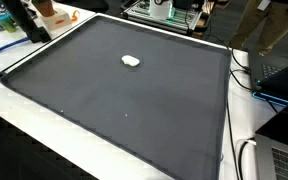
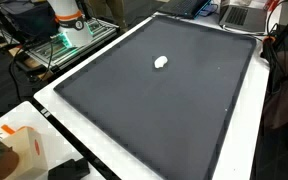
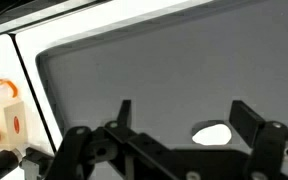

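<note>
Wrist view showed your jaws released, spread wide and gripping nothing, above the dark grey rectangular mat [image 3: 134, 70] on the white surface [image 3: 9, 65]. The small white lumpy object [image 3: 212, 133] lay on the mat between the 2 tips. In both exterior views that object [image 1: 131, 61] [image 2: 161, 62] sat alone, well apart from the orange-and-white box [image 2: 19, 150].

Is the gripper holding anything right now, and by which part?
Nothing is held. In the wrist view the gripper stands open and empty; the small white object lies alone on the dark mat, untouched.
</note>
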You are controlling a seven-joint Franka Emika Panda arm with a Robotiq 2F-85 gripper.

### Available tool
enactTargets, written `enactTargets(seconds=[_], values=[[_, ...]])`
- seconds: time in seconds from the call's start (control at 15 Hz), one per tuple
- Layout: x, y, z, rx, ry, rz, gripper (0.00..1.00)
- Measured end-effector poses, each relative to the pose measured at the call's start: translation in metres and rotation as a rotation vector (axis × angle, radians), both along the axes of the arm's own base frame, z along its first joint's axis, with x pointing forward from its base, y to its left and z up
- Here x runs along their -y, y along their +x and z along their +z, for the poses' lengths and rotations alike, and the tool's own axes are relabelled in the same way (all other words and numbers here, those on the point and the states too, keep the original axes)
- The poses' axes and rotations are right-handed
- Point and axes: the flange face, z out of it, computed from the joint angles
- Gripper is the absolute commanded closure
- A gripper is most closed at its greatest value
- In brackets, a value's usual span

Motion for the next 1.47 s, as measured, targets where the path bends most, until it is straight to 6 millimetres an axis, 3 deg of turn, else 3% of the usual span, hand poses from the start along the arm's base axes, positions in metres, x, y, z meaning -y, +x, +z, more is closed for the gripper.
enactTargets(seconds=[0.53,0.93,1.2,1.47], values=[[0.000,0.008,0.003,0.029,0.074,0.063,0.00],[0.060,0.051,0.009,0.035,0.320,0.246,0.00],[0.068,0.075,-0.022,0.092,0.350,0.261,0.00],[0.070,0.073,-0.055,0.297,0.293,0.170,0.00]])
